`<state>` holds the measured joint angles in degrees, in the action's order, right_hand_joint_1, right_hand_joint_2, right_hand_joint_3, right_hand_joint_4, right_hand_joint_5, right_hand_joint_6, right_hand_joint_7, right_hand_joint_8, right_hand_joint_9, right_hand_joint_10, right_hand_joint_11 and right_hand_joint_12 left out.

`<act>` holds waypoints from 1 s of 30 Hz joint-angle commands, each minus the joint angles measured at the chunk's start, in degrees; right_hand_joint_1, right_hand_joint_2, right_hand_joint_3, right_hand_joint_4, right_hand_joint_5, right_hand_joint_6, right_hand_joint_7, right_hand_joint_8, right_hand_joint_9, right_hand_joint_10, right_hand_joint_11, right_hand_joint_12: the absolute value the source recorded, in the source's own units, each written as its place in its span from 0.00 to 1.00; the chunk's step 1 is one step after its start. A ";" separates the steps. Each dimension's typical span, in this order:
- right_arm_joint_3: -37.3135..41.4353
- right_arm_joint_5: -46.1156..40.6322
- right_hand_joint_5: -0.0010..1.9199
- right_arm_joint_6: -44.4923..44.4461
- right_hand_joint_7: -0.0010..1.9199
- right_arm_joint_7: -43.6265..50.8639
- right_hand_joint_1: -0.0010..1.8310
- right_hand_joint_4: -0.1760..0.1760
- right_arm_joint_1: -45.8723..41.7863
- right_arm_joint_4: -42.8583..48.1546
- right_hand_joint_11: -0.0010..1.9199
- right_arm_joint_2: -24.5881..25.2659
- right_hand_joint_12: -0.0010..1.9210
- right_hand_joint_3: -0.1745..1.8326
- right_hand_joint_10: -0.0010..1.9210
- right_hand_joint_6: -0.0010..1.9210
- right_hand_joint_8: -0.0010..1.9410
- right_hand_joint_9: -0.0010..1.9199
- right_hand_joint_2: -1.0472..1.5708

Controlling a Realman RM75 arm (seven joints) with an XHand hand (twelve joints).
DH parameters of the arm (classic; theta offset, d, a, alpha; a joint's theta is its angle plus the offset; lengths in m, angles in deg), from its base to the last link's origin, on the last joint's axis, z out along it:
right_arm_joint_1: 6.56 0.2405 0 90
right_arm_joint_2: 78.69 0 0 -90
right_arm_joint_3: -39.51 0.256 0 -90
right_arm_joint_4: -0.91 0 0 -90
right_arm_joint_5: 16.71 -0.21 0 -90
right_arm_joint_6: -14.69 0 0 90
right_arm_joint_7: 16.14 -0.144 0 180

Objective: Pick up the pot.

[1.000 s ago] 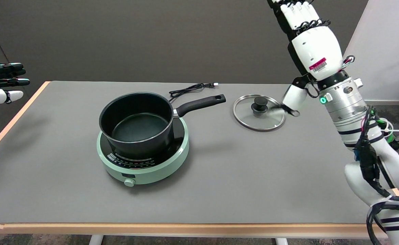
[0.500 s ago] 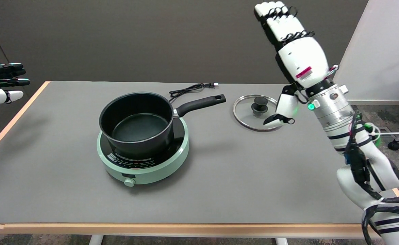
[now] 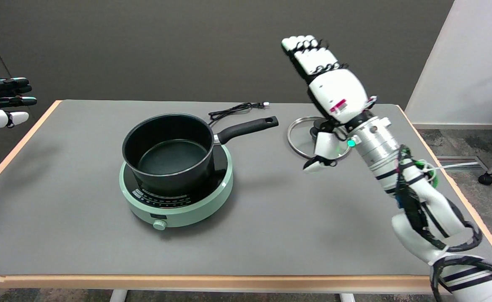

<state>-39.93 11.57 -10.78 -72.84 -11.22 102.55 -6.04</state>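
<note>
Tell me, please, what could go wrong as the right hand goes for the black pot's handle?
The open right hand is raised above the glass lid, so its arm might knock the lid on the way down. The black pot sits on the mint-green round cooker; a lift by the long handle may tip it.

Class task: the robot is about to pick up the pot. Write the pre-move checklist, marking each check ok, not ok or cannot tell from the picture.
1. Right robot hand empty, fingers apart: ok.
2. Pot upright on the green cooker: ok.
3. Pot handle uncovered, pointing right toward the working arm: ok.
4. Glass lid off the pot, lying on the table: ok.
5. Robot hand at the handle: not ok; it hovers above the lid, to the right of the handle.
6. Pot empty: ok, bare bottom visible.
</note>
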 commanded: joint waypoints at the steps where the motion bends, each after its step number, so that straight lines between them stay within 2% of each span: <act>1: -15.41 9.69 0.03 23.01 0.03 0.54 0.73 0.27 9.12 -3.96 0.03 1.69 0.03 0.52 0.03 0.03 0.03 0.03 0.10; 5: -20.27 15.38 0.03 32.81 0.03 0.40 0.74 0.28 11.85 -4.04 0.03 3.01 0.03 0.50 0.03 0.03 0.03 0.03 0.10; 11: -23.35 21.99 0.03 40.63 0.03 0.32 0.74 0.32 13.03 -3.28 0.03 6.08 0.03 0.50 0.03 0.03 0.03 0.03 0.10; 19: -25.01 28.97 0.03 43.77 0.03 0.32 0.74 0.36 14.42 -3.70 0.03 9.88 0.03 0.50 0.03 0.03 0.03 0.03 0.09; 30: -27.83 32.81 0.03 43.12 0.03 0.51 0.74 0.40 19.36 -3.51 0.03 9.90 0.03 0.51 0.03 0.03 0.03 0.03 0.09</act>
<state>-61.42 35.01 26.09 -72.51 1.65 99.30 1.19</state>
